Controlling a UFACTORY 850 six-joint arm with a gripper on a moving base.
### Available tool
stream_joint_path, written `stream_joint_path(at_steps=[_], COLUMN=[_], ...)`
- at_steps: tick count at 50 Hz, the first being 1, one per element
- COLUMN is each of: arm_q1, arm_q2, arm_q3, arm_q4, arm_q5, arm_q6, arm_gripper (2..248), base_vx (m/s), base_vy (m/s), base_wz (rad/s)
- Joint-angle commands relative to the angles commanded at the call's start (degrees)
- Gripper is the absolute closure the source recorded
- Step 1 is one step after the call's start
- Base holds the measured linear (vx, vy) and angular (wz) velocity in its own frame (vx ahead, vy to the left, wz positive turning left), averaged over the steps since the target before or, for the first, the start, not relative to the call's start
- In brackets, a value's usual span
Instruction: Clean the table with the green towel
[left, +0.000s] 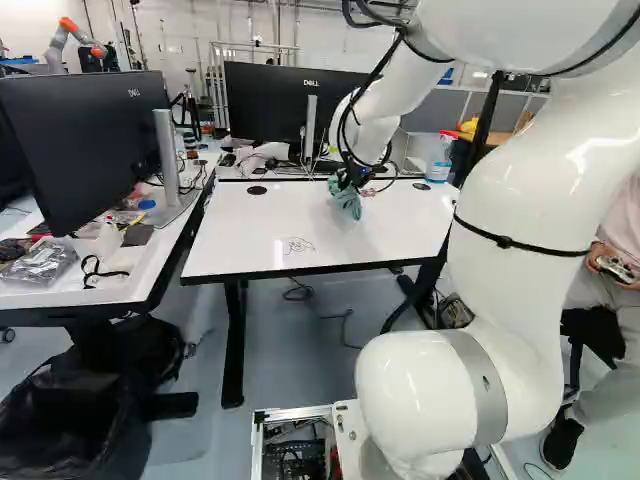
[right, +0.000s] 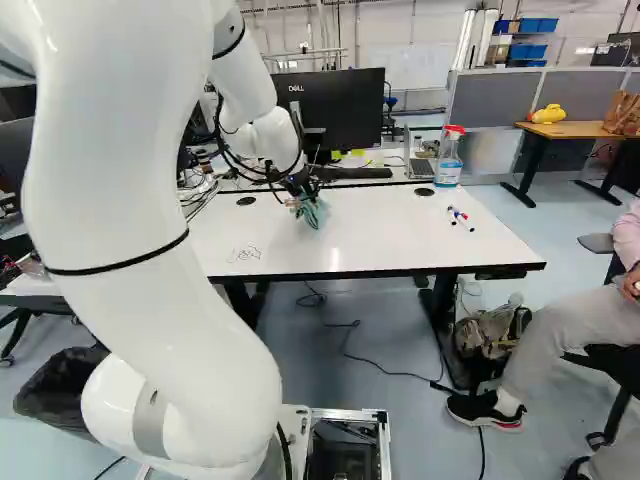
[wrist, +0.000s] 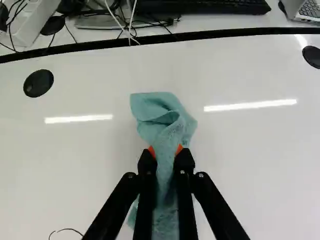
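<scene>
"Gripping is confirmed: what does the sample look like?"

"Soft, blue-green cloth towel (wrist: 162, 117), bunched and creased. Narrow waist where it is squeezed; a folded lobe spreads ahead of the fingertips, and a looser tail runs back between the fingers towards the base."

"State of the end effector?"

"Black two-finger gripper with orange pads (wrist: 166, 151), closed on the towel from both sides, fingers close together with cloth between. It sits over the far half of the white, dark-edged table (right: 380, 235). Contact of cloth with tabletop: cannot tell."

"Progress?"

"Towel in hand: done. Wiping: no result visible. A thin black line scribble (left: 297, 245) lies on the tabletop, nearer the base than the gripper and to its left. Only a curved bit of it shows in the wrist view. I judge the cleaning proper as left to do. Next move probably back and left, then down, with strokes across the ink."

"Anything around it?"

"Right of the gripper, loose marker pens with coloured caps (right: 460, 219). Ahead and right, a clear spray bottle with a red-and-white head (right: 449, 158). Beyond the gripper, a black monitor (left: 280, 105). Risk, my estimate: limp cloth may fold under, leaving ink untouched."
</scene>
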Motion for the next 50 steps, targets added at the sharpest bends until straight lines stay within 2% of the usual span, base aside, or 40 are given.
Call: stream_joint_path(at_steps=[50], arm_q1=[-0.3], arm_q2=[0.2], arm_q3=[0.1], arm_q4=[0.0], arm_q5=[0.0], arm_q6=[0.0], arm_gripper=[203], base_vx=[0.0], base_vy=[0.0], base_wz=[0.0])
